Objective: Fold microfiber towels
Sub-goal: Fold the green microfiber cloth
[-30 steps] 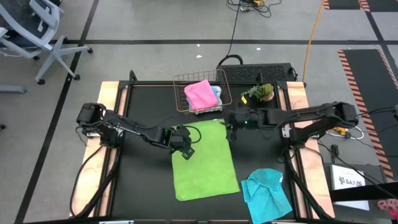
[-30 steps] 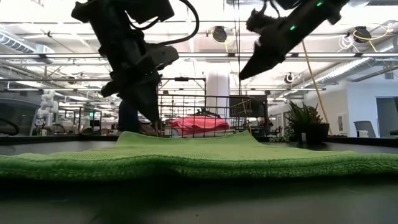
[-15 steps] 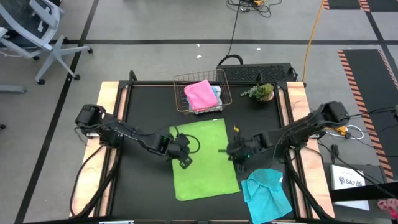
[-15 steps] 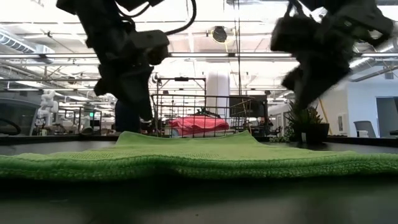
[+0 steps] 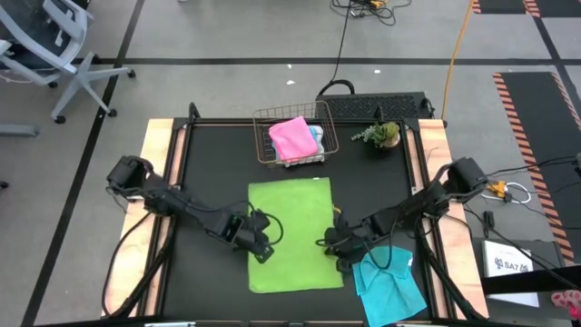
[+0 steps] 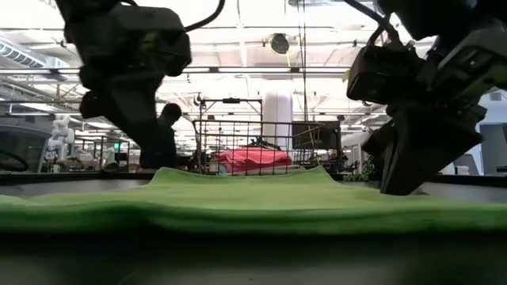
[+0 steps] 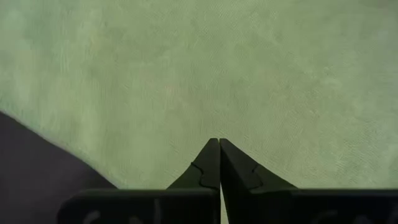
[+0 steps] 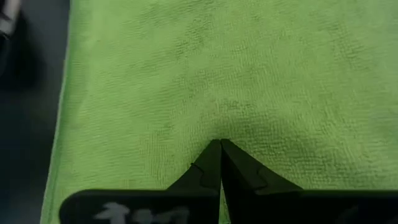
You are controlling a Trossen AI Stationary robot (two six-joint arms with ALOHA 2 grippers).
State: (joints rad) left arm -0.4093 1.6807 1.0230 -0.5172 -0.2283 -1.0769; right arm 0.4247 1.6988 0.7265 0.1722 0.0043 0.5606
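Observation:
A lime green microfiber towel (image 5: 295, 213) lies spread flat in the middle of the black table. My left gripper (image 5: 260, 251) is shut, with its tips at the towel's left edge, toward the near end. At the right edge, about level with it, my right gripper (image 5: 334, 247) is shut as well. A cyan towel (image 5: 388, 282) lies crumpled at the near right. A pink towel (image 5: 292, 138) and a blue one lie in the wire basket (image 5: 263, 136) at the far edge. My left gripper presses its shut fingertips (image 7: 217, 149) down on the green towel's top (image 7: 205, 118), a little inside its left edge. It comes slanting down from the table's left. The towel lies flat on the table. My right gripper presses its shut fingertips (image 8: 219, 152) on the towel's top (image 8: 217, 127), near its right edge, slanting down from the right. The cloth puckers slightly at the tips.
A small potted plant (image 5: 379, 134) stands at the far right beside the basket. The cyan towel lies just beside my right gripper, toward the near right corner. Bare black table (image 5: 209, 163) shows left and right of the green towel. A person stands in the room behind (image 6: 165, 134).
My right gripper has swung from the towel's far right corner toward the near edge and come down steeply onto the towel's right side. My left gripper has gone along the towel's left edge toward the near edge, staying low.

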